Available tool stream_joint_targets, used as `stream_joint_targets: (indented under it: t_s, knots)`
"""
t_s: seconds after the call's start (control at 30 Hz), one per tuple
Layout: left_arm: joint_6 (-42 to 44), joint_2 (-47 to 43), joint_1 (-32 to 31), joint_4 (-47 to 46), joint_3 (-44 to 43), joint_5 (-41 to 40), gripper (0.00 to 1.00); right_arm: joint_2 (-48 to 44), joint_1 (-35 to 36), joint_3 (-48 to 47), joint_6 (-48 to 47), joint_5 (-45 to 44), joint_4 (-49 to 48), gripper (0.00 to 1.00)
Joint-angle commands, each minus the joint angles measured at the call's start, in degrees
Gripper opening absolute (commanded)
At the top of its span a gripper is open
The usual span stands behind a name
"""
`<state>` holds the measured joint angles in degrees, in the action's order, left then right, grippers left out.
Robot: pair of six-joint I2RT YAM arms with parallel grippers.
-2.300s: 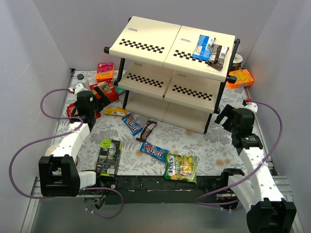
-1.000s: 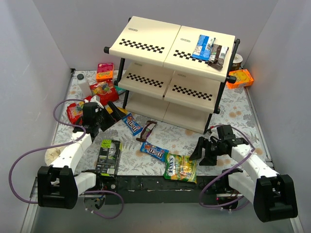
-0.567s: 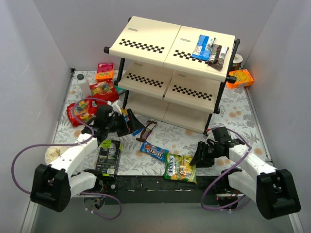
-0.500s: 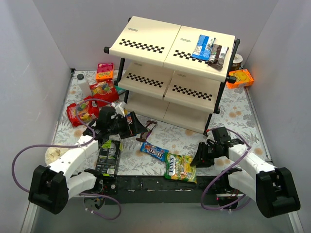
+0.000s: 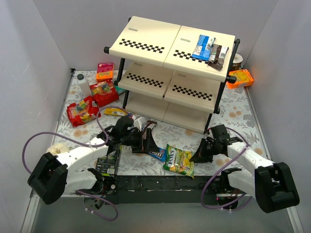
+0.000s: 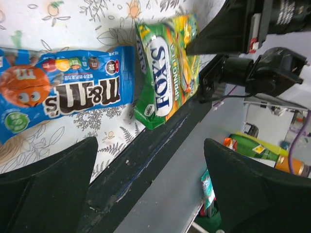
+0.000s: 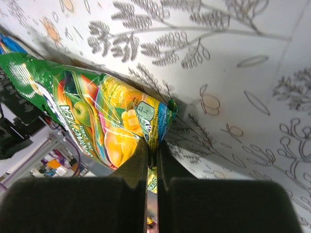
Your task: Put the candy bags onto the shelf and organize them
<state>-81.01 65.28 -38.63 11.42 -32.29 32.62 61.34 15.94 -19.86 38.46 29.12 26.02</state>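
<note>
R gripper (image 7: 151,154) is pinched tight on a corner of the green-yellow Fox's bag (image 7: 97,121), which sits by the near edge of the table (image 7: 233,73). L gripper (image 6: 150,145) hangs spread wide, holding nothing, over the blue M&M's bag (image 6: 63,92) just beside it. I read this as the pick-up step. Next I'd lift the Fox's bag clear w/o dragging its neighbour, then carry it back to the shelf (image 5: 146,39), where a few packets (image 5: 209,47) already lie on the top tier's right end.

right gripper (image 5: 198,154): at Fox's bag (image 5: 179,161) edge | left gripper (image 5: 147,142): over M&M's bag (image 5: 157,154)
</note>
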Motion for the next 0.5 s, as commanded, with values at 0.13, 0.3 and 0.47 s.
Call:
stream_joint_targets:
  t_s: [0.13, 0.3, 0.47]
  knots:
    - [1.1, 15.2, -8.3, -6.5, -7.4, -0.2, 0.81, 5.7, 0.2, 0.1, 0.3, -2.1, -7.8, 0.01]
    - [0.8, 23.3, -10.5, -8.6, -10.9, -4.0, 0.78, 7.7, 0.2, 0.6, -2.4, -3.6, -6.8, 0.01]
    - [-0.2, 26.4, -10.9, -10.5, -13.1, -3.0, 0.77, 9.0, 0.1, 2.1, -2.6, -2.8, -7.9, 0.01]
